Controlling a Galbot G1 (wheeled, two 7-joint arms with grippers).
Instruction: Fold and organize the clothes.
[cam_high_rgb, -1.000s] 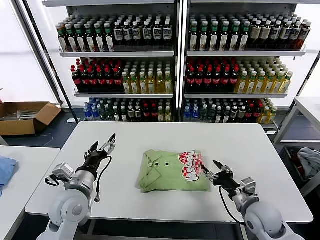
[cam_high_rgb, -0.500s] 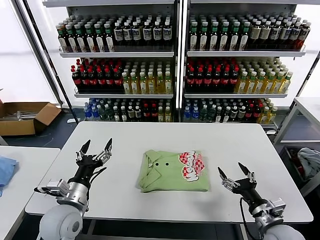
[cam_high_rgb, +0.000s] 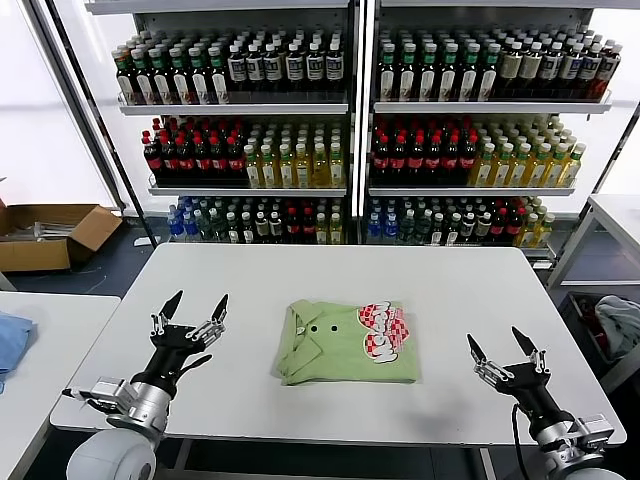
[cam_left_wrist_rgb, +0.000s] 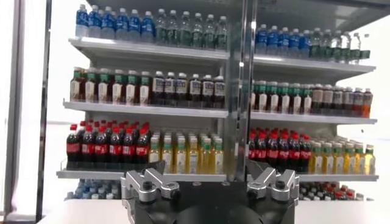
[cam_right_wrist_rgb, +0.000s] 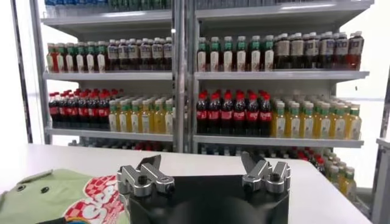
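Note:
The clothes, a light green polo shirt (cam_high_rgb: 345, 342), lie folded into a compact rectangle at the middle of the white table (cam_high_rgb: 340, 275), collar to the left and red-and-white print to the right. The right wrist view catches the shirt (cam_right_wrist_rgb: 55, 198) beside that gripper. My left gripper (cam_high_rgb: 190, 316) stands open and empty near the table's front left, well apart from the shirt. My right gripper (cam_high_rgb: 506, 356) is open and empty at the front right, clear of the shirt's right edge. Both point toward the shelves, fingertips spread, as the left gripper (cam_left_wrist_rgb: 204, 173) and right gripper (cam_right_wrist_rgb: 204, 163) show.
Drink shelves (cam_high_rgb: 350, 130) packed with bottles stand behind the table. A cardboard box (cam_high_rgb: 45, 235) sits on the floor at the left. A second table with a bright blue cloth (cam_high_rgb: 10, 340) is at the far left; a pale cloth with red (cam_high_rgb: 620, 325) lies at the far right.
My right gripper has let go of the shirt's right edge, opened, and drawn back to the front right. My left gripper has pulled back toward the front left edge. The shirt stays put.

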